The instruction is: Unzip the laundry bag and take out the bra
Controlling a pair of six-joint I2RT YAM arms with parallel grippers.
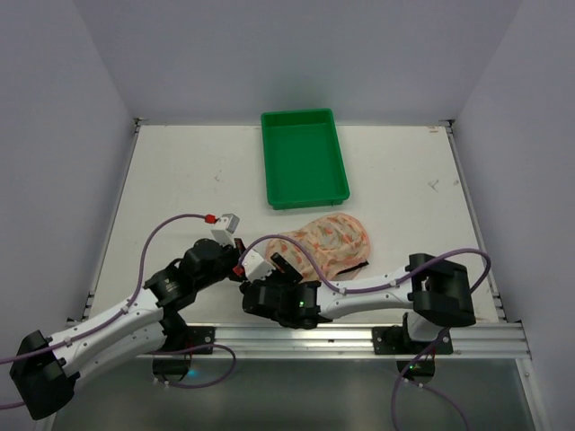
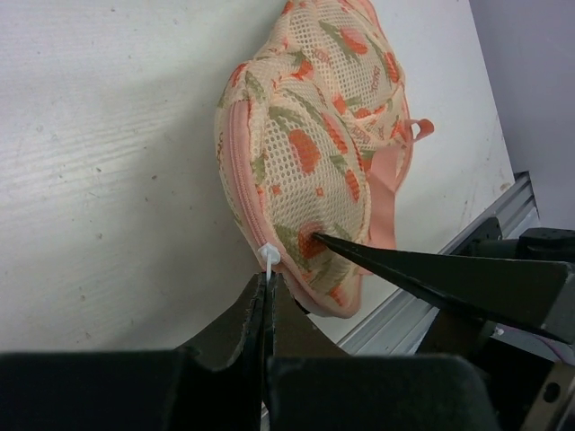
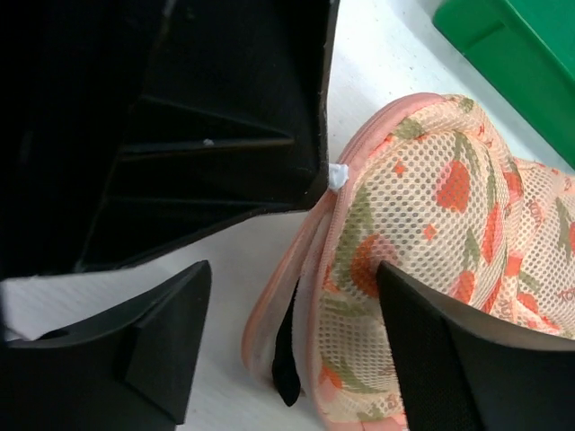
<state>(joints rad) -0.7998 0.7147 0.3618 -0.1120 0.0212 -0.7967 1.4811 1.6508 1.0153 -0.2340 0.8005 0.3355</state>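
The laundry bag (image 1: pixel 331 241), pink with orange floral mesh, lies near the table's front, just below the green tray. My left gripper (image 2: pixel 268 278) is shut on the small white zipper pull (image 2: pixel 269 255) at the bag's near-left rim; in the top view the left gripper (image 1: pixel 244 260) sits at the bag's left end. My right gripper (image 3: pixel 292 314) is open and straddles the bag's (image 3: pixel 422 233) near end, one finger (image 3: pixel 440 350) pressing the mesh top. The zipper gapes there and a black piece of the bra (image 3: pixel 287 364) peeks out.
A green rectangular tray (image 1: pixel 304 157) stands behind the bag, and its corner shows in the right wrist view (image 3: pixel 512 45). The table's metal front rail (image 2: pixel 422 296) runs close beside the bag. The two grippers are crowded together at the bag's left end.
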